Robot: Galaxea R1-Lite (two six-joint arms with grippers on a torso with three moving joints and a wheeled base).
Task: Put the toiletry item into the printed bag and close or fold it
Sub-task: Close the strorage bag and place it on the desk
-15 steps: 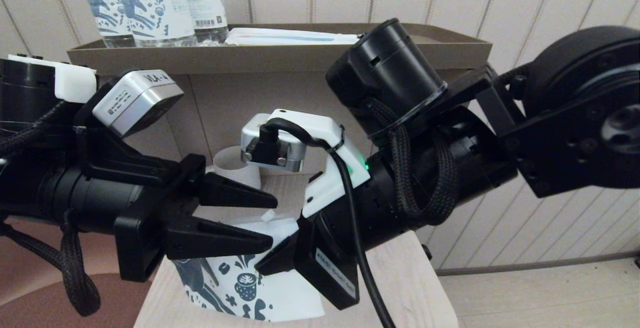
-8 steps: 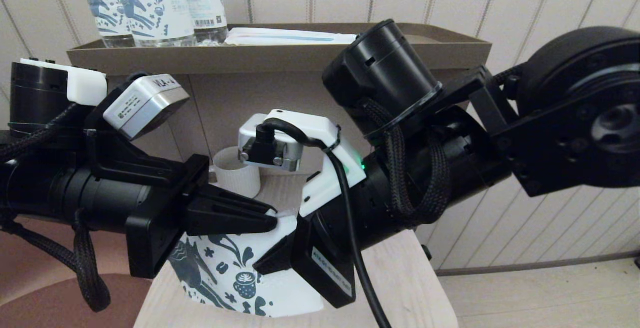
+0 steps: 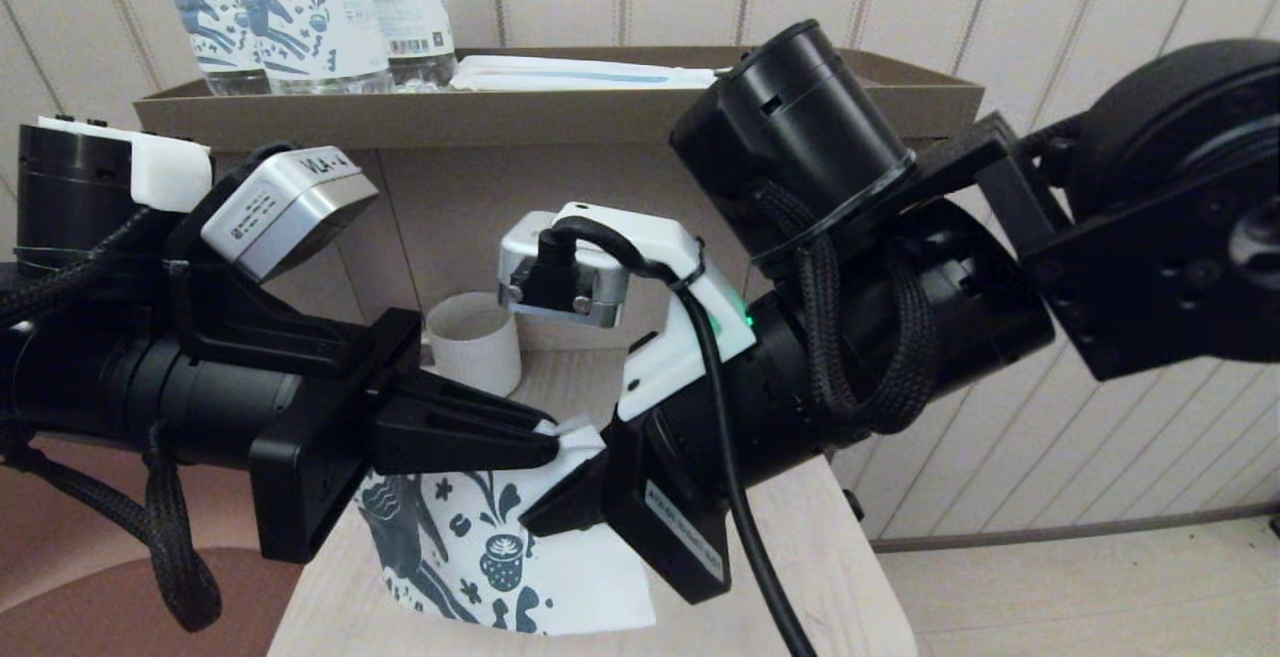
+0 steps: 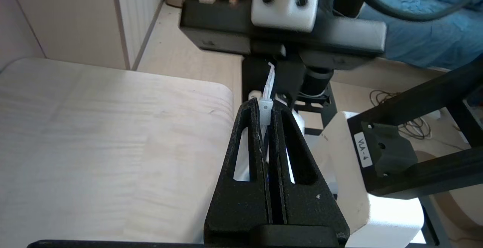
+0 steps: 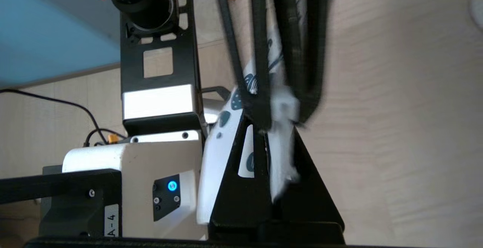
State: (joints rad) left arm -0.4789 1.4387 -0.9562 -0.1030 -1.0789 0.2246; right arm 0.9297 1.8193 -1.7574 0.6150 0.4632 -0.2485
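Printed bag point(image 3: 520, 557): upright above the wooden table point(image 3: 820, 577), top edge between my grippers | left gripper point(image 3: 545, 447): I clamp its zip top | right gripper point(image 3: 535, 522): closed on its edge.

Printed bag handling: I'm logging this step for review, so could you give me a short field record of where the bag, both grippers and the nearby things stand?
printed bag: held upright over the pale wooden table, lower edge near the tabletop
left gripper: jaws shut on the bag's white zip slider at the top edge
right gripper: jaws shut on the bag's top edge, beside the left gripper
toiletry item: lies in the brown tray, beside the bottles
white cup: stands behind the bag
brown tray: raised at the back, holds bottles
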